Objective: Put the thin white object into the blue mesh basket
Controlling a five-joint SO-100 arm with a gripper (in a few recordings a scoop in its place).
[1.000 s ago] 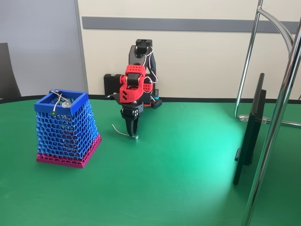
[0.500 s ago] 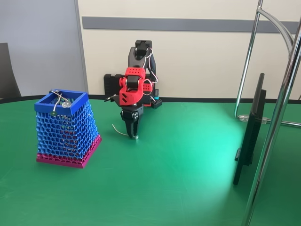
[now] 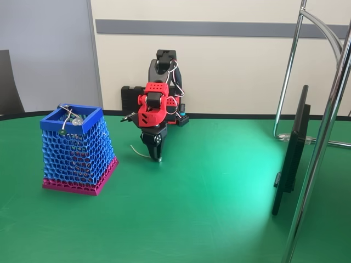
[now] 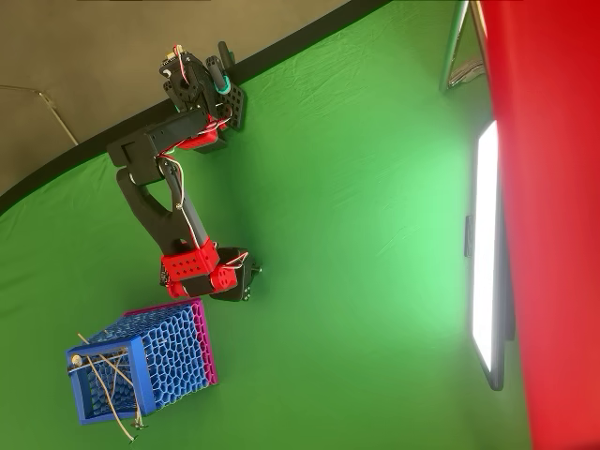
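Observation:
The blue mesh basket (image 3: 79, 150) with its magenta base stands at the left of the green table; in the overhead view the basket (image 4: 150, 366) lies just below the arm's wrist. Several whitish strands rest in it and poke over its rim. The thin white object (image 3: 140, 153) lies on the cloth right of the basket, curving from its left tip to a small knob under the gripper. My red-and-black gripper (image 3: 158, 158) points straight down, its tips on the table and shut on the strand's knob end. From overhead the gripper (image 4: 247, 282) hides only part of the strand.
A flat screen (image 3: 290, 159) stands edge-on at the right, with chrome stand poles (image 3: 324, 131) in front of and behind it. The arm's base (image 4: 202, 89) sits at the table's back edge. Open green cloth lies between basket and screen.
The fingers have drawn together over the strand's knob end, and the wrist has shifted slightly left. The strand still lies on the cloth.

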